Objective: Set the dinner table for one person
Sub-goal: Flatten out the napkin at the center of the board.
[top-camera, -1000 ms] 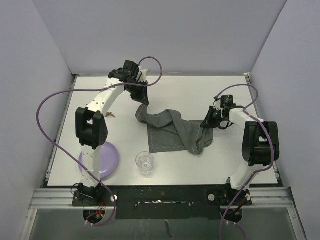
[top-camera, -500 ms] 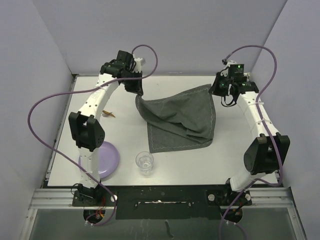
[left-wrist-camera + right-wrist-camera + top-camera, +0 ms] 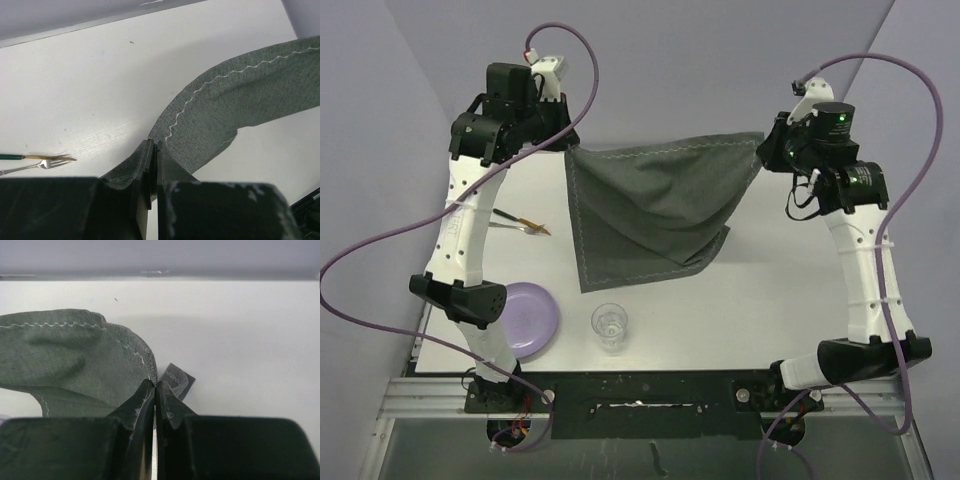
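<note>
- Both arms have gone up since a second ago: your placemat [image 3: 650, 205] now hangs spread between them, over the middle of the dinner table [image 3: 780, 290].
- Your left gripper [image 3: 154, 145] is pinched closed on one top corner, and the right gripper [image 3: 154, 384] is clamped on the other.
- The plate [image 3: 535, 318], glass [image 3: 610, 327] and fork [image 3: 520, 221] sit on the table's left half.

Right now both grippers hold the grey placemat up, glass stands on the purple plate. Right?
No. Top view: the glass stands on the dinner table beside the purple plate, not on it. The left gripper and right gripper do hold the grey placemat up.
</note>
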Motion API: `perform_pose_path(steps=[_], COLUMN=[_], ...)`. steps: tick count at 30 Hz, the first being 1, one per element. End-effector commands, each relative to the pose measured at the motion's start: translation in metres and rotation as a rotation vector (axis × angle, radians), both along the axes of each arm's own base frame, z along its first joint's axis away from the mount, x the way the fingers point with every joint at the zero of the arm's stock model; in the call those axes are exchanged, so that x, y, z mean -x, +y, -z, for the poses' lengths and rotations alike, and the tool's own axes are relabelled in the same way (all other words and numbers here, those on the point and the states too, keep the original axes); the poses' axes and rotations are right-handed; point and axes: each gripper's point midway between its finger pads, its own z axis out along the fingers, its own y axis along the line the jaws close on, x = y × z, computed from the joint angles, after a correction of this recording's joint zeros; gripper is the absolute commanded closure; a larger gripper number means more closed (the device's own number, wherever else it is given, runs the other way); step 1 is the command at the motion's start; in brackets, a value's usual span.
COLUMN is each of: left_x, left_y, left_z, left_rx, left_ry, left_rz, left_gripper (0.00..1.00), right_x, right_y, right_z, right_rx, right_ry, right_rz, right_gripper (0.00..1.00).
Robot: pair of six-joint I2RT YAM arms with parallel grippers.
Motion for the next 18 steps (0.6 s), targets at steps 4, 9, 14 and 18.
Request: perform_pose_path(steps=[4,9,14,18], left_x=[0.052,0.087,0.127,0.143], left_y=[0.012,0.02,0.03,0.035], left_z=[-0.07,-0.103,-0.138,-0.146], left_rx=[0.086,0.12,0.176,0.201], left_ry=[-0.152,-0.222,-0.309,-0.338], left_rz=[-0.019,-0.027,-0.025,-0.032], left_gripper=[1.0,1.0,1.0,1.0], right_x=[0.073,0.102,0.126,0.133], right_y=[0.002,0.006,0.002,-0.007], right_z=[-0.115,-0.143,-0.156,-0.15], right_rx=[0.005,-0.007,-0.016,-0.003], right_ry=[-0.29,-0.363,-0.394,-0.369], right_rz=[-0.046,-0.083,-0.082,-0.04], right_gripper=[1.0,1.0,1.0,1.0])
